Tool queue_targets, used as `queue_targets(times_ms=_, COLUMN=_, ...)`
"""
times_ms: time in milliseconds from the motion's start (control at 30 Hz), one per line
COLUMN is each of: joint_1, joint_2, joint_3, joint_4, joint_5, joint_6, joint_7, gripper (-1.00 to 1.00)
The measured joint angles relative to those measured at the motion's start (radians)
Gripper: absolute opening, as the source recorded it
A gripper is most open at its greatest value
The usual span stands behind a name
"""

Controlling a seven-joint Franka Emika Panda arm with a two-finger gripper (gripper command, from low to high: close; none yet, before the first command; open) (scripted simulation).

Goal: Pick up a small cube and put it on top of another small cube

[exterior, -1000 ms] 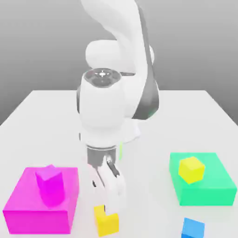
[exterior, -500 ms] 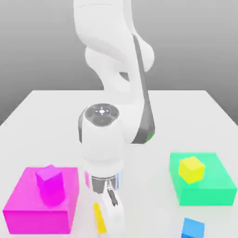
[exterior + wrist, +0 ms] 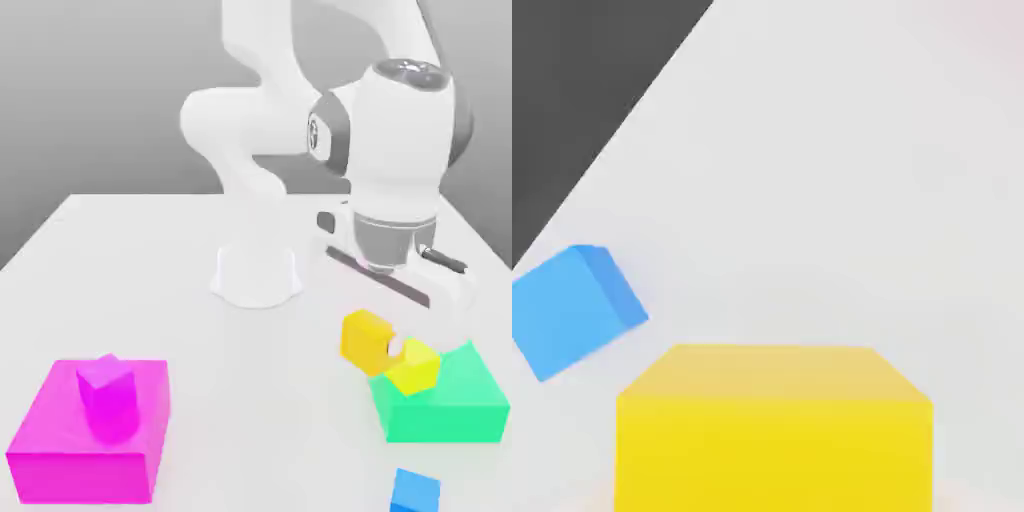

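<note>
One small yellow cube [image 3: 366, 339] hangs in the air just off the green slab's [image 3: 465, 408] far left corner, on the exterior view's left of it. My gripper [image 3: 381, 345] is shut on this cube, and one white fingertip [image 3: 397, 348] shows beside it. The other small yellow cube [image 3: 414, 366] rests on the slab, right next to the held one and slightly lower. In the hand view the held cube [image 3: 774, 430] looms close, with the table beyond it.
A small blue cube [image 3: 415, 491] [image 3: 573, 309] lies on the table in front of the slab. A big magenta block [image 3: 55, 455] with a smaller magenta piece [image 3: 108, 396] on it stands at the exterior view's left. The arm's white base [image 3: 257, 273] stands mid-table.
The gripper closed on the yellow cube at the table's front, lifted it and swung it to the exterior view's right, up beside the cube on the green slab.
</note>
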Motion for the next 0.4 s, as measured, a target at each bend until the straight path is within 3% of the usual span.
queue_targets(times_ms=100, joint_1=0.058, joint_2=-0.044, joint_3=0.035, joint_4=-0.027, joint_5=0.038, joint_6=-0.014, joint_7=-0.011, gripper=-1.00)
queue_targets(times_ms=267, joint_1=0.044, joint_2=0.079, joint_3=0.063, joint_4=-0.059, joint_5=-0.025, joint_6=0.134, joint_7=0.040, gripper=-1.00)
queue_targets(times_ms=300, joint_1=0.043, joint_2=0.103, joint_3=0.066, joint_4=-0.064, joint_5=-0.035, joint_6=0.163, joint_7=0.048, gripper=1.00)
queue_targets(times_ms=400, joint_1=0.043, joint_2=0.103, joint_3=0.066, joint_4=-0.064, joint_5=-0.035, joint_6=0.163, joint_7=0.048, gripper=1.00)
